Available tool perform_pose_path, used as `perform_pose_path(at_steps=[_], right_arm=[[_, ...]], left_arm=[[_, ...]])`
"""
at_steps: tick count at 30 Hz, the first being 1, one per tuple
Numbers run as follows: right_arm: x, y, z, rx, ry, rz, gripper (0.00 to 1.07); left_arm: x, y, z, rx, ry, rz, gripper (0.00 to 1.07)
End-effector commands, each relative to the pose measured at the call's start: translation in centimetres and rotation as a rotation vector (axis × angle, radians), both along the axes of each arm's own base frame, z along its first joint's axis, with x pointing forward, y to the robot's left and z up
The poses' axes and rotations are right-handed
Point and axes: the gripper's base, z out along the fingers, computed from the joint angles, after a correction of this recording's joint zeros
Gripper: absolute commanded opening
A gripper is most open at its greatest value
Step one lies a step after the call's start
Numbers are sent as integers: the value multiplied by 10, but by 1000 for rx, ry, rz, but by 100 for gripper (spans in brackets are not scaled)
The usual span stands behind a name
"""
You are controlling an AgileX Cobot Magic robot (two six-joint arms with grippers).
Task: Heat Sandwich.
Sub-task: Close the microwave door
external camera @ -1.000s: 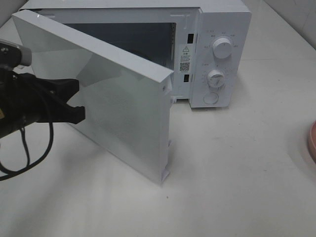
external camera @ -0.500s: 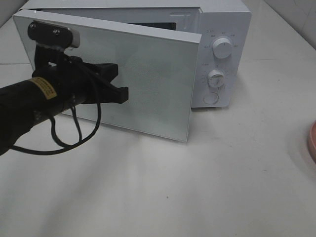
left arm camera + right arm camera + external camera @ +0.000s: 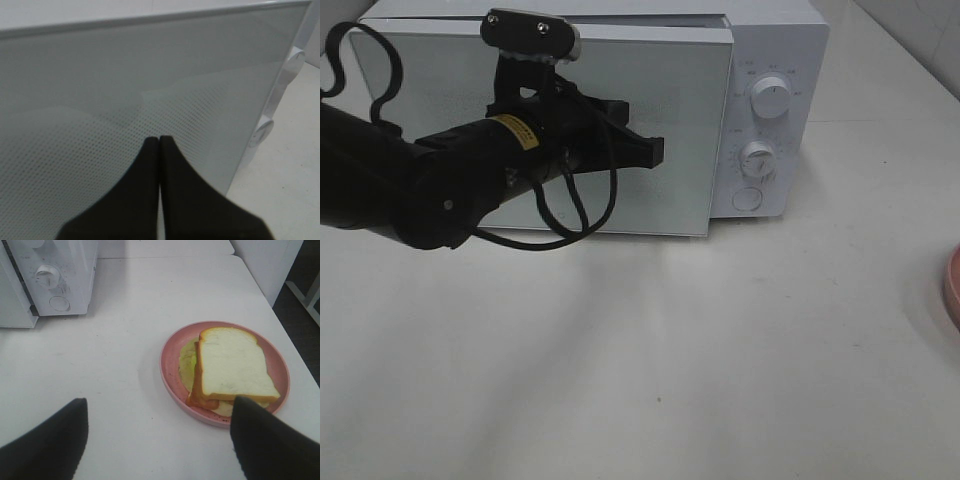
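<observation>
The sandwich point(image 3: 232, 371) lies flat on a round pink plate point(image 3: 172, 382) on the white desk point(image 3: 125, 340), well apart from the microwave point(image 3: 50, 280). Its top is a slice of white bread with a tan crust; pale green lettuce and an orange-brown layer stick out underneath along one side.

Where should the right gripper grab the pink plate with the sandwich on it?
Probably at the pink plate's bare raised rim on the microwave-facing side, coming in low from that side. The sandwich sits toward the far side, leaving that rim free; the open right gripper hangs above the table nearby.
</observation>
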Motion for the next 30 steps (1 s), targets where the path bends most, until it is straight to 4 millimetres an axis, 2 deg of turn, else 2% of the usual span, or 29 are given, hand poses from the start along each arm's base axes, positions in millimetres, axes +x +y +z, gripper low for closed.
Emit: perform_pose_path(at_steps=[1,8,22,30], right_arm=[[-4,0,0,-6,-29,-3,75],[-4,0,0,-6,-29,-3,75],[-4,0,0,-6,-29,-3,75],[-4,0,0,-6,-29,-3,75]], left_arm=[[7,-10,3,-9,0,2,0],[24,-23,0,-14,23,26,0],[45,-34,-2,-15,11,66,0],[61,-29,-3,-25,17,98,0]])
